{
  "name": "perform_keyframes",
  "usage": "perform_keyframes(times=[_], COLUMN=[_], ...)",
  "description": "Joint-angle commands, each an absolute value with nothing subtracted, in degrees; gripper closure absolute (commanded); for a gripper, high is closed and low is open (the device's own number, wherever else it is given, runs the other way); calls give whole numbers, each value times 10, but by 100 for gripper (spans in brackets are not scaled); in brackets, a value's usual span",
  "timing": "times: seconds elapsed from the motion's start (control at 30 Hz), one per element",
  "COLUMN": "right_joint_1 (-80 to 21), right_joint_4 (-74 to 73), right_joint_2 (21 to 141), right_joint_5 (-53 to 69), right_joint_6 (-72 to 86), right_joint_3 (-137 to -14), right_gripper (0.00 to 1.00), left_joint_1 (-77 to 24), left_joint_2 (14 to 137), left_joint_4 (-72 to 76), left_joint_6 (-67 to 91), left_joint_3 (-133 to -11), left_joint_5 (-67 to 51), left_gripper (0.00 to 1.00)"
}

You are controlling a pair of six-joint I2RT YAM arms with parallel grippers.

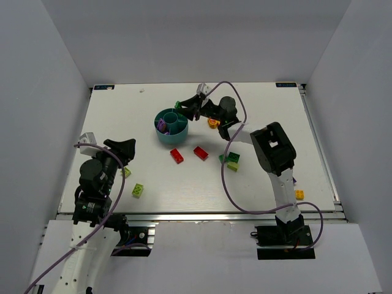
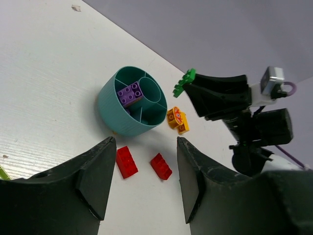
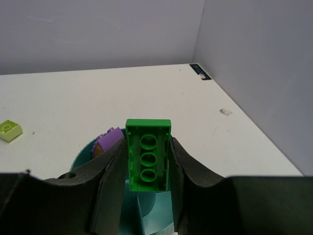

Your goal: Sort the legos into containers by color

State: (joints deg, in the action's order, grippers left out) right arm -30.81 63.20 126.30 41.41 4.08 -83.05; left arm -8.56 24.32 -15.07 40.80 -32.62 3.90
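White tabletop (image 1: 275,122), grey walls. Right gripper (image 3: 148,169) pinches a green brick (image 3: 148,144) just above the teal bowl (image 2: 117,117), where purple bricks (image 2: 130,93) already lie below its fingers. Left gripper (image 2: 145,161) gapes empty; red bricks (image 2: 126,162) and an orange brick (image 2: 177,120) beyond its fingers await sorting.

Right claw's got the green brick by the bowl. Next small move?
Probably ease the right claw down over an empty compartment, then open. It grips the green brick above the teal bowl, and purple bricks occupy another compartment.
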Motion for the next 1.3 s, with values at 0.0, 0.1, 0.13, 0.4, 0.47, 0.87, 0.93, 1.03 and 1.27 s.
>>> perform_keyframes(times=[0.0, 0.1, 0.13, 0.4, 0.47, 0.87, 0.93, 1.03, 1.27], right_joint_1=[-315, -316, -316, -316, -316, -316, -316, -316, -316], right_joint_4=[683, 683, 683, 682, 682, 687, 688, 689, 688], right_joint_2=[1283, 1295, 1299, 1306, 1310, 1319, 1319, 1319, 1317], right_joint_5=[386, 376, 374, 359, 359, 362, 364, 364, 362], right_joint_6=[26, 25, 25, 16, 15, 22, 23, 24, 25], right_joint_3=[-844, -851, -853, -853, -849, -840, -839, -839, -839], right_gripper=[91, 91, 91, 88, 85, 61, 54, 45, 39], left_joint_1=[-83, -83, -83, -83, -83, -83, -83, -83, -83], left_joint_2=[227, 223, 222, 222, 223, 229, 229, 229, 229], left_joint_4=[-166, -170, -170, -166, -163, -155, -153, -150, -151], left_joint_6=[420, 426, 429, 435, 437, 442, 443, 443, 445], left_joint_3=[-339, -338, -338, -337, -334, -330, -328, -328, -330], left_joint_5=[46, 46, 45, 42, 40, 38, 37, 36, 35], left_gripper=[38, 38, 38, 38, 38, 38, 38, 38, 38])
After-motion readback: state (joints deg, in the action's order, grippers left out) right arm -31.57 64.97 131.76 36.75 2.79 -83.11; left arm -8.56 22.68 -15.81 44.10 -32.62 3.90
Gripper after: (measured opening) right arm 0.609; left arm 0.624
